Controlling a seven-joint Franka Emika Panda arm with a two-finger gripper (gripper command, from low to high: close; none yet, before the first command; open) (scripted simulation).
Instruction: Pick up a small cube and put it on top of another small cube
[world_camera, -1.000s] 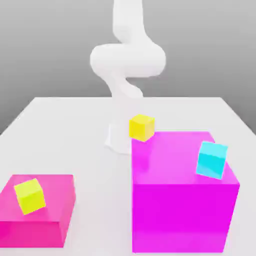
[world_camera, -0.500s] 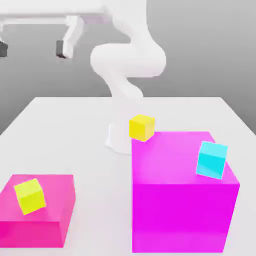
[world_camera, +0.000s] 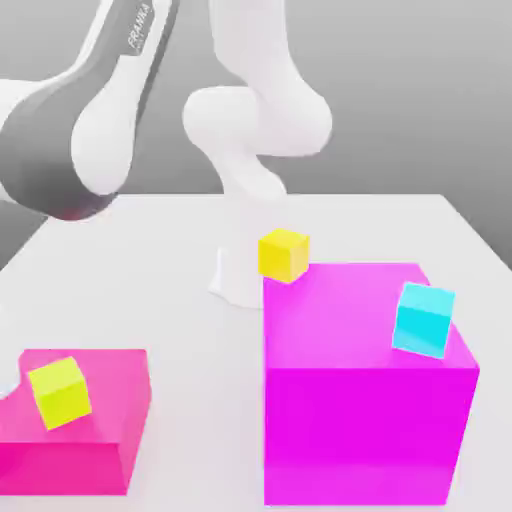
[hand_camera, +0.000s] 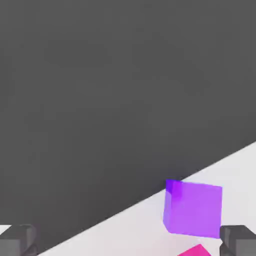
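Tool (hand_camera: 129, 241) is wide open, nothing held. In the hand view I see both dark fingertips (hand_camera: 17, 241) at the frame's corners, and the small dark purple plain cube (hand_camera: 193, 208) sits between them but well off-centre, close to one fingertip and clear of the other. It rests on the white table (hand_camera: 125, 230), near the table's edge, with dark floor beyond. A sliver of magenta shows just beside the cube.

Exterior view: the white arm (world_camera: 85, 130) reaches down on the exterior view's left, past the low magenta block (world_camera: 90, 455), which carries a small yellow cube (world_camera: 58, 392). The target, a small cyan plain cube (world_camera: 424, 319), sits on the tall magenta block (world_camera: 365, 400) on the exterior view's right, at its right side. Another small yellow cube (world_camera: 283, 254) sits on that block's far left corner.

My read: still on approach. The key offset is sideways, so I need to shift the tool toward the purple cube until it's centred in the gap, then descend. Cube faces look slightly skewed to the finger line, so a small wrist turn may help. The carry afterwards runs across to the right and up.
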